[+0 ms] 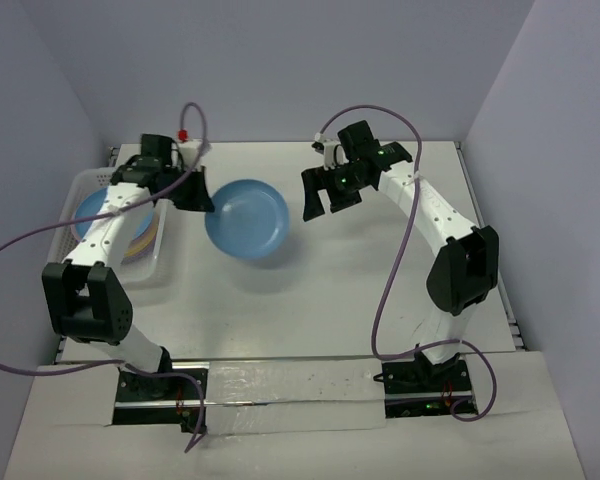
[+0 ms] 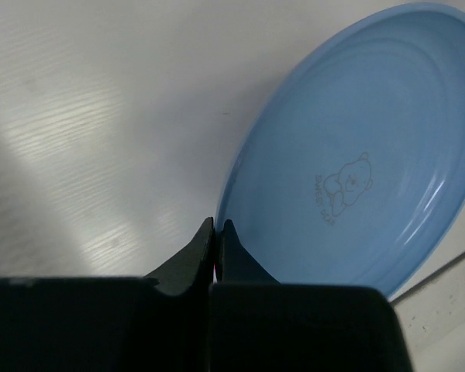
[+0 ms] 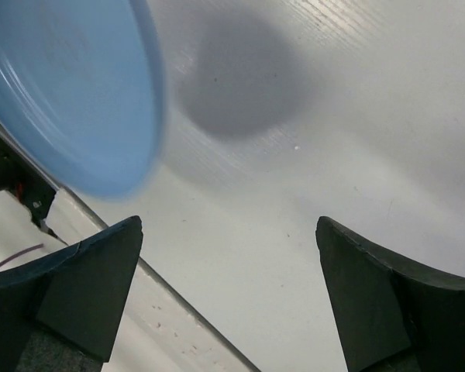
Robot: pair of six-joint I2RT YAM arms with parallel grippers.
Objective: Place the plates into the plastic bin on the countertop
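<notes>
My left gripper point(image 1: 202, 197) is shut on the left rim of a blue plate point(image 1: 247, 218) and holds it tilted well above the white countertop point(image 1: 360, 290). The left wrist view shows the jaws point(image 2: 218, 225) pinched on the plate's edge, with the bear mark on the plate point(image 2: 356, 155) in sight. The white plastic bin point(image 1: 156, 268) stands at the far left. It holds a stack of plates point(image 1: 140, 240), blue on top with yellow and pink edges below, partly hidden by my left arm. My right gripper point(image 1: 325, 205) is open and empty just right of the held plate point(image 3: 62, 85), with its fingers point(image 3: 226, 225) wide apart.
Grey walls close in the countertop at the back and on both sides. The table's near edge point(image 3: 186, 310) runs below the right gripper in the right wrist view. Purple cables point(image 1: 395, 270) hang off both arms.
</notes>
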